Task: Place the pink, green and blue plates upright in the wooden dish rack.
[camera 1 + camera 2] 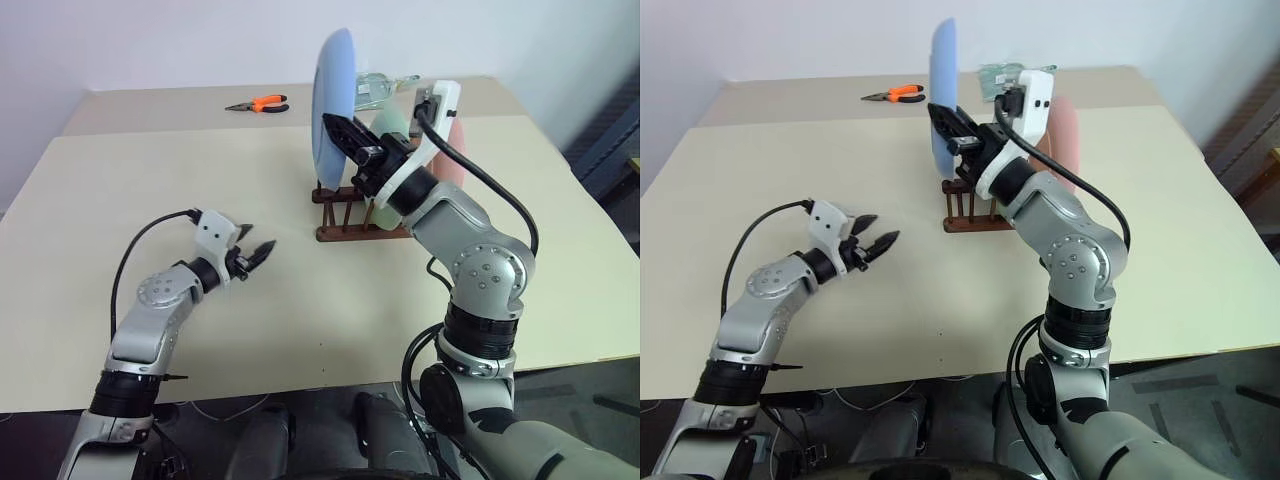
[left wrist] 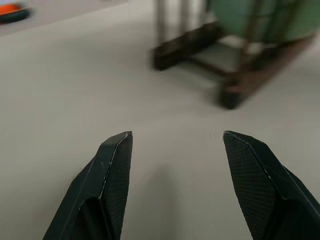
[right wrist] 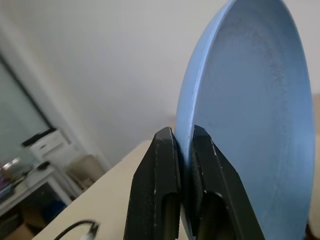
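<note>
Nearest to us, our left claw (image 1: 262, 250) hovers low over the bare tabletop (image 1: 150, 190), its two fingers spread apart with nothing between them, a little short of the rack. Beyond it, our right claw (image 1: 340, 128) is clamped on the rim of the blue plate (image 1: 334, 95), holding it on edge in the air above the near end of the wooden rack (image 1: 345, 212); we judge it has not yet been lowered between the pegs. In the rack itself, the green plate (image 1: 388, 125) stands upright behind our right wrist, and the pink plate (image 1: 1068, 140) stands upright just past it, toward the far end. So we reckon two of three plates are placed and one is left: bring the blue one down into a free slot and let go. Counting: three plates, one rack, two claws. Farthest off, one pair of orange-handled pliers (image 1: 259, 103) lies on the tabletop, and a clear glass item (image 1: 380, 88) sits behind the plates.
</note>
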You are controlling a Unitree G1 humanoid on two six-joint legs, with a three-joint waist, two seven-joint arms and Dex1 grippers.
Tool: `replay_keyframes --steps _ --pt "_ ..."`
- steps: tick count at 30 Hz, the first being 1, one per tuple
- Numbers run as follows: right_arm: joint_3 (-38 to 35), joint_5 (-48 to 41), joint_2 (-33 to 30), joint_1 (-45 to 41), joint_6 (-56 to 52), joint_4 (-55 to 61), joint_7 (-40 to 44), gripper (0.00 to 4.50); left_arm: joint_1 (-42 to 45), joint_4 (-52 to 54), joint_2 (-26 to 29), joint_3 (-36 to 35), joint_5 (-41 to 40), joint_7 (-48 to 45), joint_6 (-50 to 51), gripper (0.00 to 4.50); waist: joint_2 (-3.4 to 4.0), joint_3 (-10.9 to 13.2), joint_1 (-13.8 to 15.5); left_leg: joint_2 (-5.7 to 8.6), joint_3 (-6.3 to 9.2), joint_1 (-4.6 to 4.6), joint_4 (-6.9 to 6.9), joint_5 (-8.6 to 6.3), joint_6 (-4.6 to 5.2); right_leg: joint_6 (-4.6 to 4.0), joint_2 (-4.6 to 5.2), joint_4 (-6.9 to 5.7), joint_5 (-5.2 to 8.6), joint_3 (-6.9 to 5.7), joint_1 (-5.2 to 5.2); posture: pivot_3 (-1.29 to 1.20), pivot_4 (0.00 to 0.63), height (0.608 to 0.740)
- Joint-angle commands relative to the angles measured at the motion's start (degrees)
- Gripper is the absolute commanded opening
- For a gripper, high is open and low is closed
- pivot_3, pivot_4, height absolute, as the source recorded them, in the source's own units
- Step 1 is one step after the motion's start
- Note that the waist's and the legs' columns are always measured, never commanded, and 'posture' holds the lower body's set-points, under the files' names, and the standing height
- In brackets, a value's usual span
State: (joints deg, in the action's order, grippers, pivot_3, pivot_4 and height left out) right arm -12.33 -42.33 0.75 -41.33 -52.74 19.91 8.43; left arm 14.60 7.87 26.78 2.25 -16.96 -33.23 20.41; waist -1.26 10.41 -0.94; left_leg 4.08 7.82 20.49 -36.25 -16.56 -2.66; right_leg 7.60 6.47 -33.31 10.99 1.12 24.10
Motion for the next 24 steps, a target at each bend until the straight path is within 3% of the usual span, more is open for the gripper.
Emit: replay_keyframes --steps 1,8,12,16,20,24 --pt "-0.45 -2.51 -0.24 -1.13 -0.79 1.24 -2.11 0.0 -0.08 2.83 -0.49 0.01 -0.54 -1.17 -0.69 2.91 0.04 -0.02 -0.05 -0.01 0.0 -0.01 0.02 0.0 0.0 0.0 -0.01 0.0 0.0 0.0 0.01 0.0 0.15 0.74" --pt "-1.15 -4.99 -0.77 -1.68 -3.82 -1.45 -5.74 0.0 0.17 3.27 -1.53 0.91 0.64 -1.43 -0.4 2.91 0.03 -0.04 -0.04 -0.01 -0.02 -0.03 -0.01 0.02 0.01 -0.01 -0.01 0.0 -0.01 0.0 -0.04 0.0 0.15 0.74" --pt "-0.08 -3.18 -2.66 -2.96 -2.45 -3.29 -5.15 1.6 -0.05 3.64 -1.71 1.89 1.46 -1.48 -0.37 2.95 0.03 -0.04 -0.04 -0.01 -0.03 -0.03 0.0 0.02 0.02 -0.01 -0.02 0.0 -0.01 0.0 -0.04 0.0 0.15 0.74" --pt "10.36 8.67 -13.02 -3.69 6.97 -0.88 3.49 3.56 -0.3 4.27 -2.38 1.99 1.8 -1.28 0.14 2.95 0.03 -0.04 -0.01 0.0 -0.05 -0.01 -0.02 0.02 0.02 -0.01 -0.02 0.01 -0.01 0.0 -0.03 0.0 0.15 0.74" --pt "14.56 15.85 -23.34 -3.7 16.68 1.71 12.76 3.56 -0.51 4.72 -2.85 2.24 2.1 -1.14 0.55 2.95 0.01 -0.04 -0.04 -0.01 -0.08 -0.02 -0.01 0.02 0.02 0.03 -0.02 0.09 0.01 -0.02 -0.09 0.0 0.15 0.74" --pt "4.79 11.65 -33.89 -0.25 19.81 5.73 22.12 3.56 -0.46 3.38 -2.47 1.65 2.43 -1.54 0.11 2.95 -0.03 -0.05 0.38 -0.01 -0.08 -0.01 -0.03 0.02 0.02 0.04 -0.01 0.15 0.01 -0.01 -0.15 0.0 0.15 0.74"
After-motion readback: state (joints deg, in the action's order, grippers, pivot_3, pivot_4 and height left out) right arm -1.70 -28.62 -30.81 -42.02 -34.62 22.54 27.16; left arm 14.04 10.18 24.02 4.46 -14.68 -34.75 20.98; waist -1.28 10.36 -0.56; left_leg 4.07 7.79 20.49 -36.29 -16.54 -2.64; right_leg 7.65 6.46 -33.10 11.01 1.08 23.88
